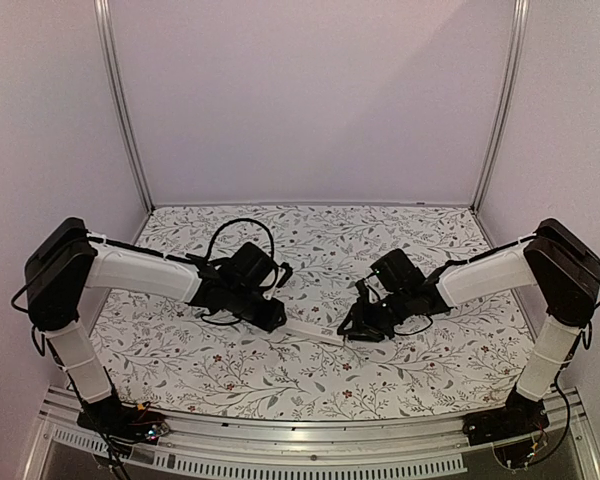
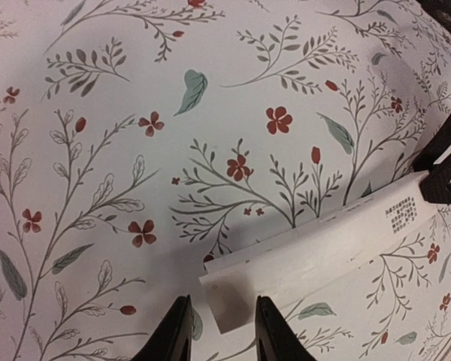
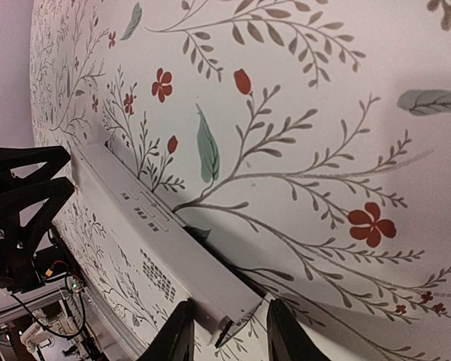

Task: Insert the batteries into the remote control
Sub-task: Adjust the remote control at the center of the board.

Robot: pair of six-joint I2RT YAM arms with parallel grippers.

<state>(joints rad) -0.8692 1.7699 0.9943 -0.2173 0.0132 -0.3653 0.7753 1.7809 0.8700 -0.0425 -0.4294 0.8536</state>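
Note:
The remote control (image 1: 315, 332), a slim white bar with small dark print, spans the gap between my two grippers over the floral cloth. Its left end (image 2: 301, 252) sits between the tips of my left gripper (image 2: 222, 308). The right finger is against it, and a sliver of cloth shows beside the left finger. Its right end (image 3: 173, 248) sits between the fingers of my right gripper (image 3: 230, 310), with a shadow on the cloth beneath it. My left gripper (image 1: 273, 318) and right gripper (image 1: 352, 328) face each other. The batteries are out of view.
The floral tablecloth (image 1: 300, 250) covers the table inside pale walls with metal posts (image 1: 120, 110). An aluminium rail (image 1: 310, 440) runs along the near edge. Black cables loop over the left wrist (image 1: 242, 232).

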